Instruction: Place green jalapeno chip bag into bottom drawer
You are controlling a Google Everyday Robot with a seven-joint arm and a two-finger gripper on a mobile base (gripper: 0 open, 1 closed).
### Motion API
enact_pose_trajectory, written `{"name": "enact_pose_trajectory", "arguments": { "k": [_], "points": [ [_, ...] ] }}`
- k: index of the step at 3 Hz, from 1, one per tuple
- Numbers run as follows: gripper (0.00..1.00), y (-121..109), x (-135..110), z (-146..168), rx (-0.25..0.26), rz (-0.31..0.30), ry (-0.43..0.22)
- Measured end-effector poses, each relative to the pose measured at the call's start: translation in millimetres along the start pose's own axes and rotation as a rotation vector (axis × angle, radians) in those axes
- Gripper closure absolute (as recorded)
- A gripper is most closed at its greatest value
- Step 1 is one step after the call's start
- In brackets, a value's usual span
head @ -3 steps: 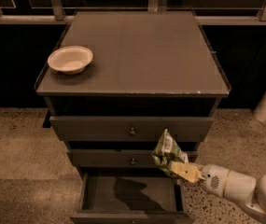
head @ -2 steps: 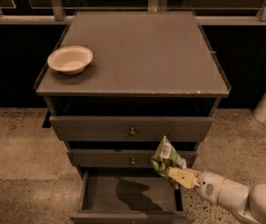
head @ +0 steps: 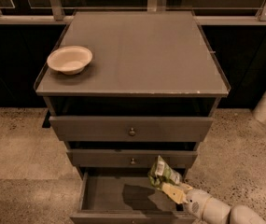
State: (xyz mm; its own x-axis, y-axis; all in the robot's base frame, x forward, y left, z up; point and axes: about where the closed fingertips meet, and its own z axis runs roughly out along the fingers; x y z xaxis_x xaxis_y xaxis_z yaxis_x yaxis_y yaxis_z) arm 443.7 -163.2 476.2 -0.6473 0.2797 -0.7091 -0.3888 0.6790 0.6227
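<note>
Camera view: green jalapeno chip bag (head: 163,171) between fingers (head: 171,192), over bottom drawer (head: 105,196)

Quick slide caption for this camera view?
Gripper holds the green jalapeno chip bag over the right side of the open bottom drawer.

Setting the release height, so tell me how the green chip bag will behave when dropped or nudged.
The green jalapeno chip bag looks crumpled, so it is probably floppy and light. Pinched by the gripper over the right side of the open bottom drawer, it sticks upward, so it may flop over on release.
</note>
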Motion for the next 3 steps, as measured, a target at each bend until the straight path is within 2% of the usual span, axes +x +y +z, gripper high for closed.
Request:
{"name": "enact_pose_trajectory", "arguments": {
  "k": [1, 2, 3],
  "points": [
    [1.00, -24.6, 28.0, 13.1, 0.010, 0.011, 0.026],
    [1.00, -25.5, 29.9, 13.6, 0.010, 0.014, 0.027],
    [1.00, -39.4, 54.2, 24.5, 0.026, 0.057, 0.053]
  ]
}}
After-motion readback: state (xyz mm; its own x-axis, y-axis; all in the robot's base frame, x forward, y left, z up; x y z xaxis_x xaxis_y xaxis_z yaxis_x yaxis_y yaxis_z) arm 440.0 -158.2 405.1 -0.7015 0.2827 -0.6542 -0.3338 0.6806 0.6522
